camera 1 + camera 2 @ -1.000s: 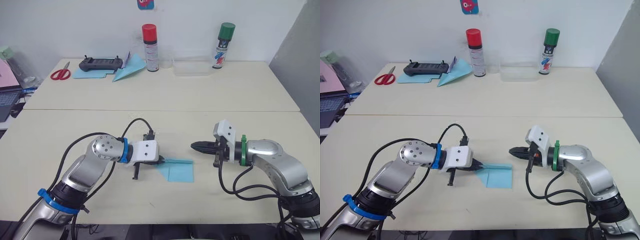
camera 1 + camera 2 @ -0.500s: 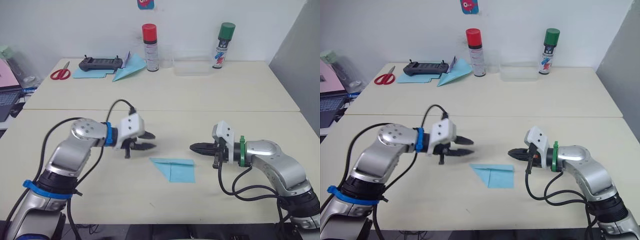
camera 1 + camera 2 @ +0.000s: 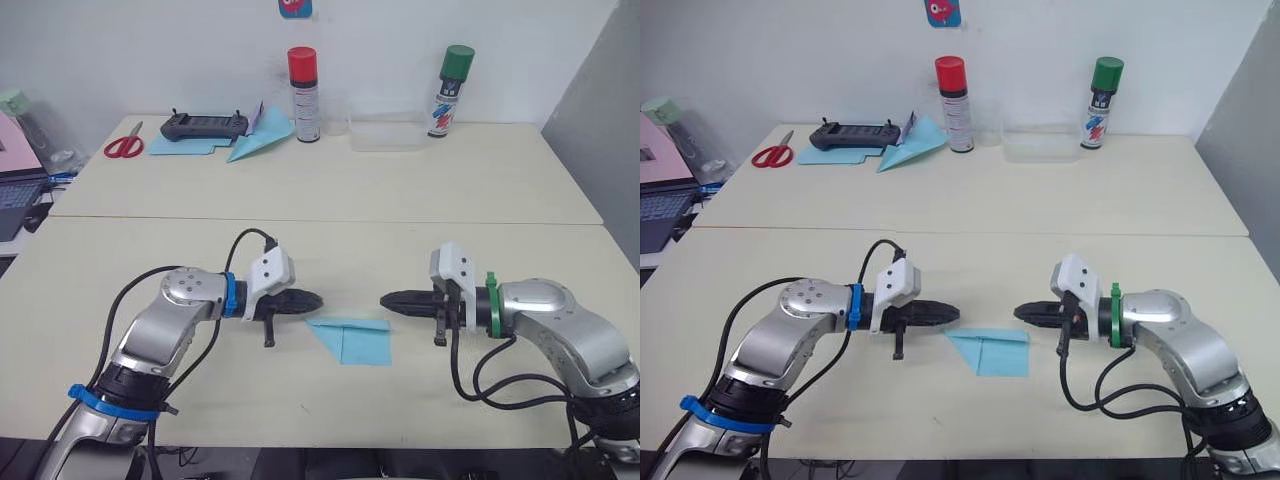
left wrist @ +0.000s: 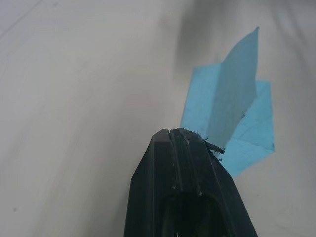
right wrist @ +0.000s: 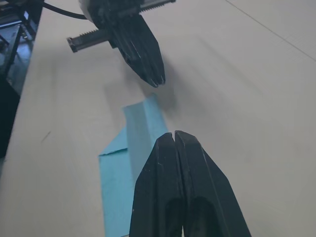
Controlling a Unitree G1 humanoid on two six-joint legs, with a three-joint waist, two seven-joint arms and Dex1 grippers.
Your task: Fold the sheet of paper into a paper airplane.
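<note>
The sheet of paper (image 3: 352,338) lies on the near table as a light-blue layered wedge with a pointed left corner. One flap (image 4: 232,98) stands up slightly in the left wrist view. My left gripper (image 3: 318,298) is shut and holds nothing, its tip just past the paper's far left corner. Facing it, my right gripper (image 3: 383,299) is also shut and empty, its tip level with the paper's far right corner. The right wrist view shows its shut fingers (image 5: 174,148) over the paper (image 5: 133,143), with the left gripper (image 5: 157,81) beyond.
On the far table stand a red-capped spray can (image 3: 303,95), a green-capped spray can (image 3: 444,90) and a clear container (image 3: 385,135). Red scissors (image 3: 122,147), a black controller (image 3: 205,125) and another light-blue paper dart (image 3: 255,140) lie at the back left.
The left gripper left the paper and lifted open, then shut and came back down beside the paper's left corner. The paper and the right gripper stayed put.
</note>
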